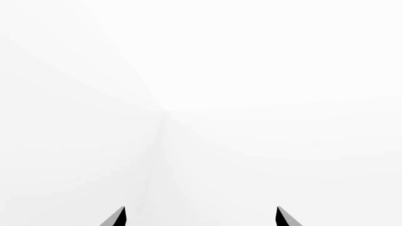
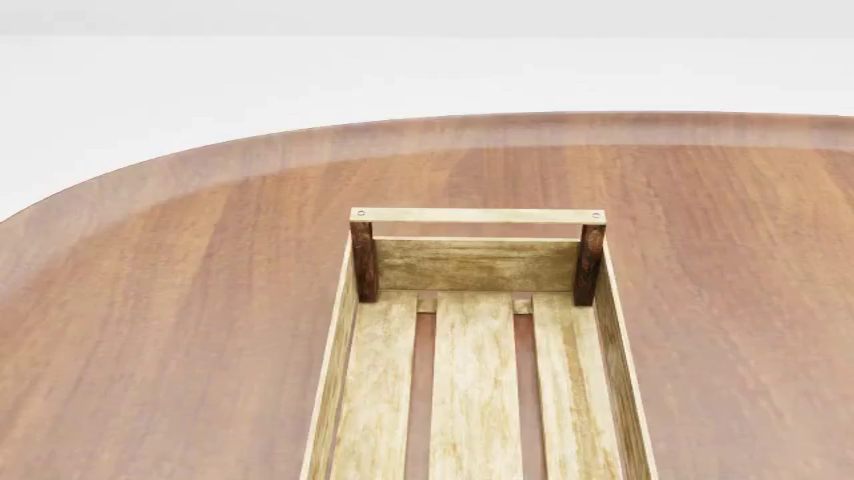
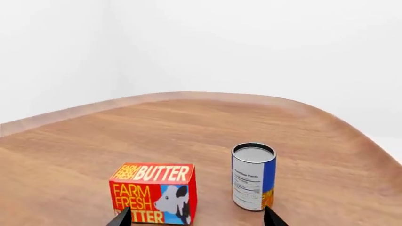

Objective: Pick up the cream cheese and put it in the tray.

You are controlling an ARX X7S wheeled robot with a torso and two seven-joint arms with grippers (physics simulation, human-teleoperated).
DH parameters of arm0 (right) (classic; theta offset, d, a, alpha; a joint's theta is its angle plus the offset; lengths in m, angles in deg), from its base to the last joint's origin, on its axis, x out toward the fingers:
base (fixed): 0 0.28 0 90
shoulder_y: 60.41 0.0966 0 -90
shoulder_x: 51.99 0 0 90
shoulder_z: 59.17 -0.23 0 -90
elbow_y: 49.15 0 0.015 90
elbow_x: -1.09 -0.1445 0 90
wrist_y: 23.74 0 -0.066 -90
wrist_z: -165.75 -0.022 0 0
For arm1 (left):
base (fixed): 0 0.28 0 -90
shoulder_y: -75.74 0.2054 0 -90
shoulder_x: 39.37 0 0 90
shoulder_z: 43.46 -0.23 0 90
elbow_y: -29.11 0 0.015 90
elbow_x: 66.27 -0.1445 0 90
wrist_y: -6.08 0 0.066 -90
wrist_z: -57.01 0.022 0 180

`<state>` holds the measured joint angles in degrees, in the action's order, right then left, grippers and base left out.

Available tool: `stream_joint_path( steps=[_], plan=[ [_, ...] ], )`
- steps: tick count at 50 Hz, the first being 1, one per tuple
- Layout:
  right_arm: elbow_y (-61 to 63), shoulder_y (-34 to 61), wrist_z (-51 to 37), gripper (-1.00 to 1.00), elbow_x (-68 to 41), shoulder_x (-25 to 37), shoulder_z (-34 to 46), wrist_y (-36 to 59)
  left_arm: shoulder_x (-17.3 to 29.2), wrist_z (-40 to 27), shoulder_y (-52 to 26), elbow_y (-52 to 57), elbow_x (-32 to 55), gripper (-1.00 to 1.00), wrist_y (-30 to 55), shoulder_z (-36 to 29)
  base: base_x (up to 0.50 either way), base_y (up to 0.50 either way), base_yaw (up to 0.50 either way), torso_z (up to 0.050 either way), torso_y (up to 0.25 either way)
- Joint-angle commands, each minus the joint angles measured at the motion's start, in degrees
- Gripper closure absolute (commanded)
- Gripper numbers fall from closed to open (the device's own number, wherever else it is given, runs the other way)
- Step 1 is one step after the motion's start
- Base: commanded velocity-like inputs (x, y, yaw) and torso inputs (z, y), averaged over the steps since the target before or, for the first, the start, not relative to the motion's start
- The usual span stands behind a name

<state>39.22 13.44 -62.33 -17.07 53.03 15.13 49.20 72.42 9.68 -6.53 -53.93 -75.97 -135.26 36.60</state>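
Your left gripper (image 1: 200, 217) shows only as two dark fingertips, set well apart with nothing between them, so it is released and empty. Everything ahead of it in the left wrist view is plain white wall, with a faint corner seam running down the middle.

From your head camera you look down on a rounded wooden table (image 2: 160, 300) with a reddish-brown grain. The tray (image 2: 477, 262) sits on it in the middle of that view, running from the near edge of the picture away from you. It is a light slatted crate with three floor slats, low side walls, two dark brown corner posts at the far end and a pale rail handle across their tops. No item lies in the part of the tray that you can see. Neither arm appears in this view.

Your right gripper (image 3: 197, 217) also stands released, its two dark tips spread wide and holding nothing. Just beyond it on the table stand a red-orange butter box (image 3: 154, 192), printed "Farm Fresh Butter" with a cow, and a blue-and-orange can (image 3: 253, 176) with a grey lid, upright. The two are near each other but not touching.

The cream cheese shows in none of your three views, so you cannot tell where it lies.
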Motion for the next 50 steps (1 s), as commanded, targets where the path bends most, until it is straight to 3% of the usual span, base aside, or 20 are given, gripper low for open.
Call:
stream_joint_path(
  steps=[1,50],
  plan=[
    [-2.39,-0.19,0.01,-1.00,-0.34,-0.29,-0.19,-0.26,0.30,-0.20,0.08,0.15,0.32,-1.00,-0.03,-0.16,0.00,0.00,0.00,0.000,0.000],
    [-12.11,2.55,-0.96,-1.00,-0.53,-0.02,-1.36,-0.66,0.75,-1.12,-0.08,0.13,-0.13,-1.00,0.30,-0.79,0.00,0.00,0.00,0.000,0.000]
  ],
)
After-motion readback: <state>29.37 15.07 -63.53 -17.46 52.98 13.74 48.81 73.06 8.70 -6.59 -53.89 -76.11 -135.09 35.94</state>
